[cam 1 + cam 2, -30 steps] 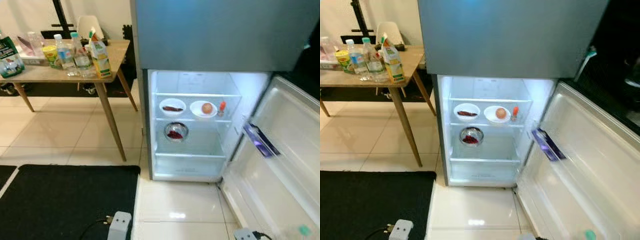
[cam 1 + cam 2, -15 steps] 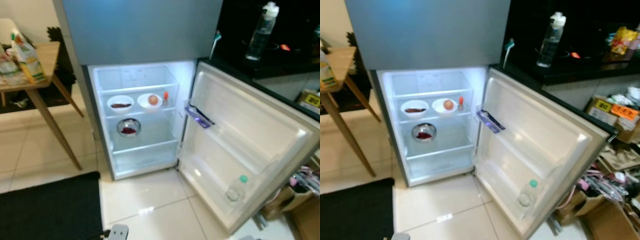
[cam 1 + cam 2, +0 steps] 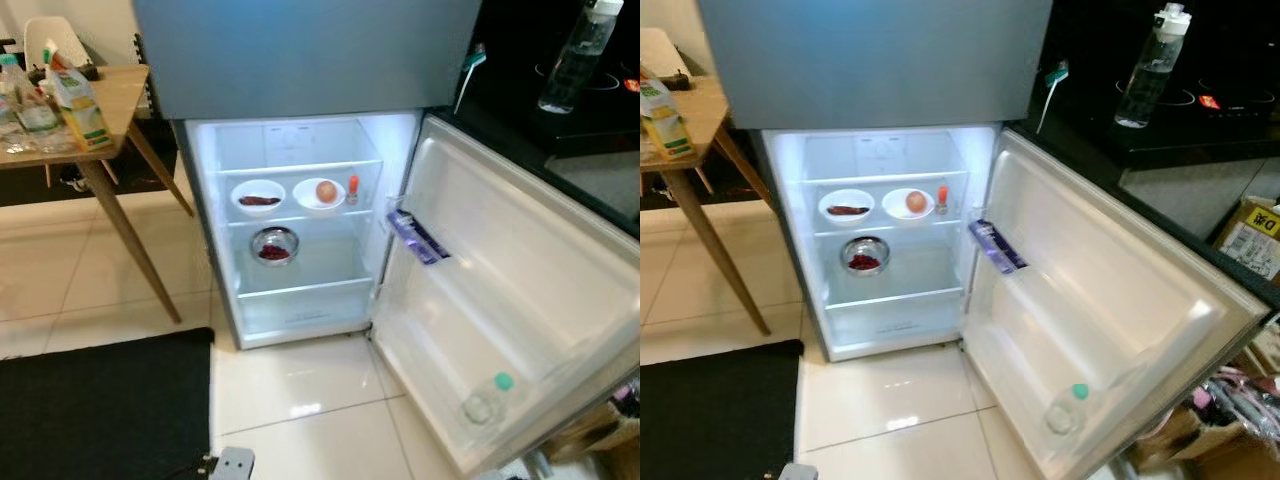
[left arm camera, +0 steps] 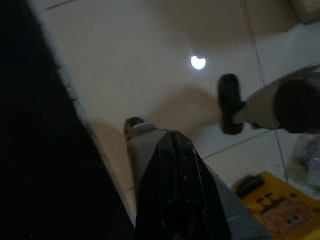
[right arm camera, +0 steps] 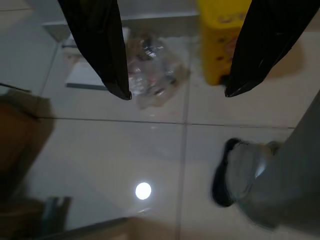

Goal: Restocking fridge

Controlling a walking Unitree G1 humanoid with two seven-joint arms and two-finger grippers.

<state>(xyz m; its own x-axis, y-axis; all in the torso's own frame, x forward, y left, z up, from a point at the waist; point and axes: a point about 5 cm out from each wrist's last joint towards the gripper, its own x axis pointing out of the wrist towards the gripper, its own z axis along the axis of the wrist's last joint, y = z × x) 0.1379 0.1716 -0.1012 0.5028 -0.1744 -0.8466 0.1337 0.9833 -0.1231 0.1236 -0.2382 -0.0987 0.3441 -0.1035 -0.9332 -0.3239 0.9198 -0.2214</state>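
the fridge [image 3: 300,60] stands with its lower door [image 3: 520,300] swung wide, so the shelves are easy to reach. on the upper shelf sit a white bowl [image 3: 259,197] with something dark in it, a plate with an egg [image 3: 325,191] and a little red bottle [image 3: 353,187]. a shiny metal bowl [image 3: 275,244] sits on the shelf below. a clear bottle with a green cap [image 3: 485,398] lies low in the door rack.

the things to put in wait on the wooden counter [image 3: 110,110] to the robot's left, right beside the fridge: a juice carton [image 3: 78,100] and water bottles [image 3: 25,95].

both arms hang down over the tile floor [image 3: 300,400]. the left gripper [image 4: 172,150] has its jaws pressed together. the right gripper [image 5: 177,92] has its jaws spread, holding nothing. so i think no item is picked up yet, and the robot needs to go to the counter first.
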